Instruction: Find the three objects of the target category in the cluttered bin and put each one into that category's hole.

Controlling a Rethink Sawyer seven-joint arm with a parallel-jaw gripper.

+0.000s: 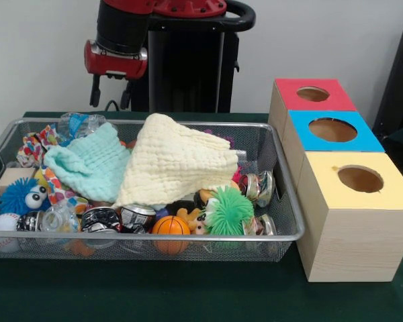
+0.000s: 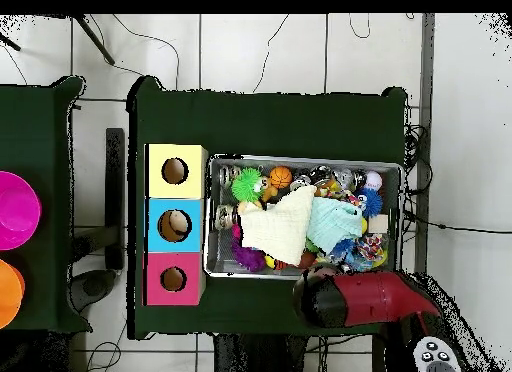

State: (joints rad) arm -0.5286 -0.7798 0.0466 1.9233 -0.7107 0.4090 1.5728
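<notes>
The end effector [image 1: 110,95], fingers spread and empty, hovers at the cluttered bin's [image 1: 148,245] eleven o'clock rim.

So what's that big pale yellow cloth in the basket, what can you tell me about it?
The pale yellow cloth looks like soft, crinkled muslin, loosely draped in a heap over the toys in the middle of the wire basket. One edge overlaps the mint green cloth beside it. Its lower edge rests on cans and small toys. The gripper hangs behind the basket, not touching it.

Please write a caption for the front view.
Sawyer gripper hovers behind wire-mesh bin of toys and cloths, beside three holed boxes.
</notes>
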